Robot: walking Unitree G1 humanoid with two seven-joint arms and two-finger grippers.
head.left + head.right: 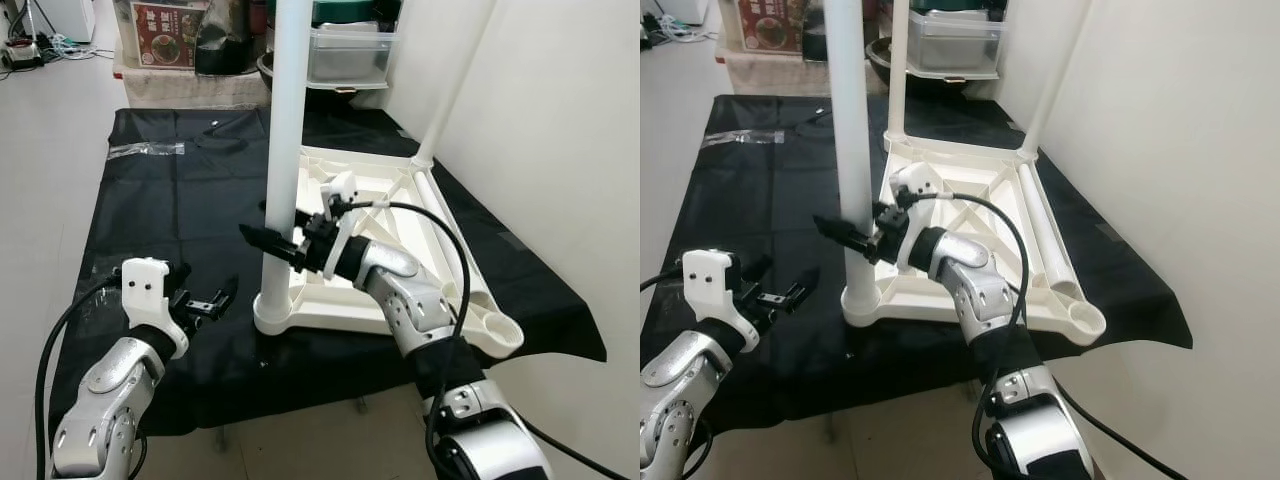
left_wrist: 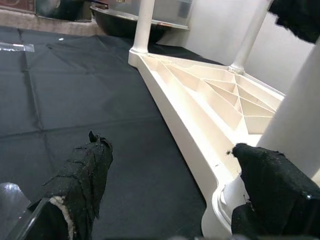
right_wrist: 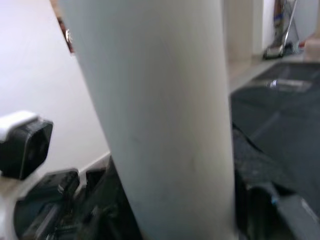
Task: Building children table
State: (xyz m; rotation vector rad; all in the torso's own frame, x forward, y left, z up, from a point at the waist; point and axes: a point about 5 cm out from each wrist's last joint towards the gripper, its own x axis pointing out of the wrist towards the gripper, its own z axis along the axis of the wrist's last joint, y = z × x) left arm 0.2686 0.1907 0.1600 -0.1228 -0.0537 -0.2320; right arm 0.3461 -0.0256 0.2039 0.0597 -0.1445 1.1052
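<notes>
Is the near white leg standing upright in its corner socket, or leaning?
Upright. The near leg rises straight from the corner socket of the upturned tabletop, with the right claw around it.

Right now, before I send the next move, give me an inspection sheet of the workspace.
Surface: black cloth spread on a table.
Job's things: white tabletop lies upside down; near leg stands in its corner socket; two more legs stand at the far corners.
Clutter: small bright bit and clear tape on the cloth.
Grippers: right gripper around the near leg; left gripper open, beside its base.
Cables: black cable looping over the right arm.
Surroundings: clear bin, dark bowl, white wall.
</notes>
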